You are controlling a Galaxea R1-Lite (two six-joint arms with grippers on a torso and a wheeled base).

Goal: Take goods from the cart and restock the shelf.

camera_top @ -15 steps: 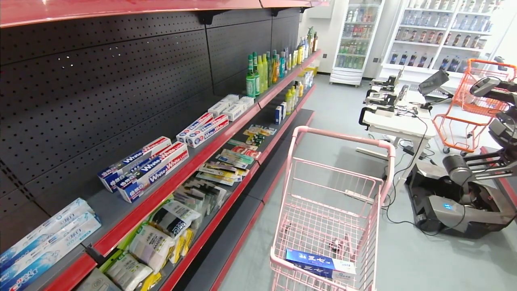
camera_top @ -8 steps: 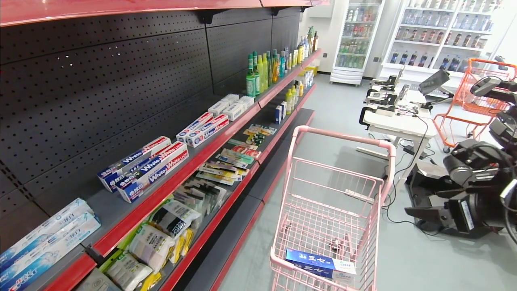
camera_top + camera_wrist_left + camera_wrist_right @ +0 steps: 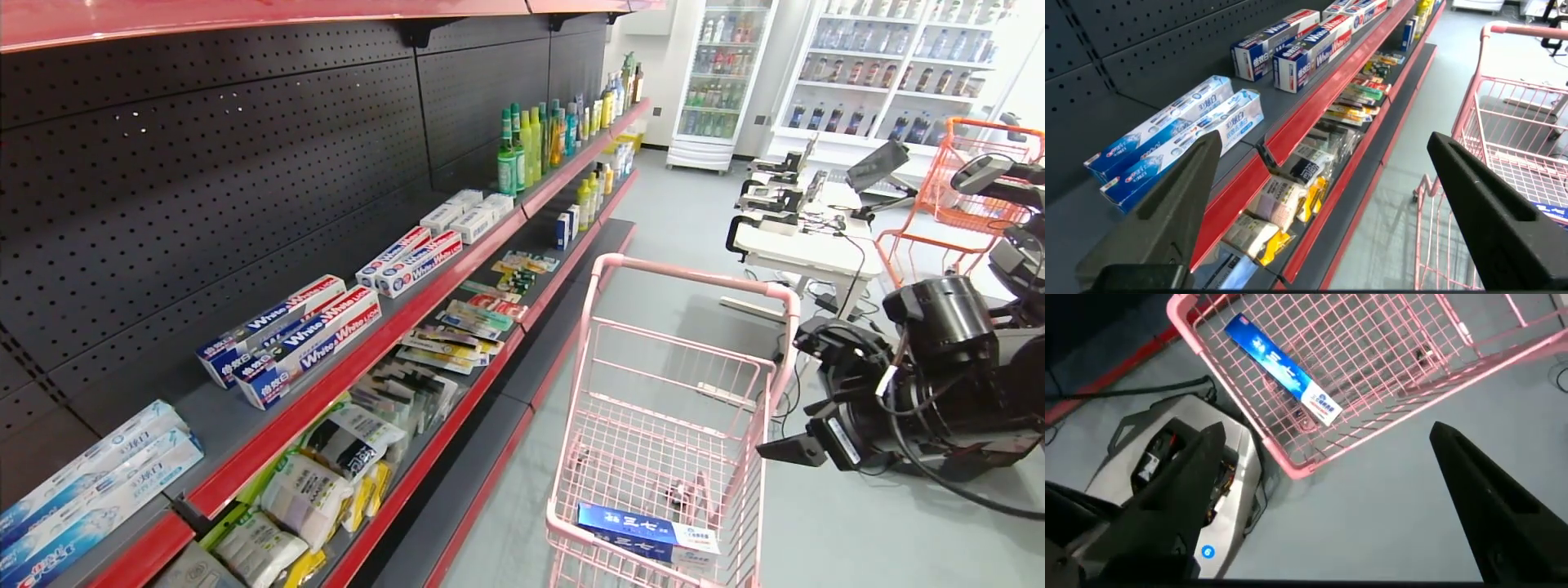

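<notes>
**One blue box lies in the pink cart, both tools spread**

The pink wire cart stands on the floor just beside the shelf. In its basket a single long blue box lies flat against the near end, with white lettering along its length and a white patch at one end. The right tool hangs beside the cart's right rim, above the floor, its two fingers spread wide with nothing between them. From the right wrist view the blue box lies well apart from those fingers. The left tool is also spread and holds nothing; it faces the shelf. On the middle shelf lie pale blue toothpaste boxes, then red, white and blue boxes with bold white lettering, with green and yellow bottles farther along. Pouches fill the lower shelf.
</notes>
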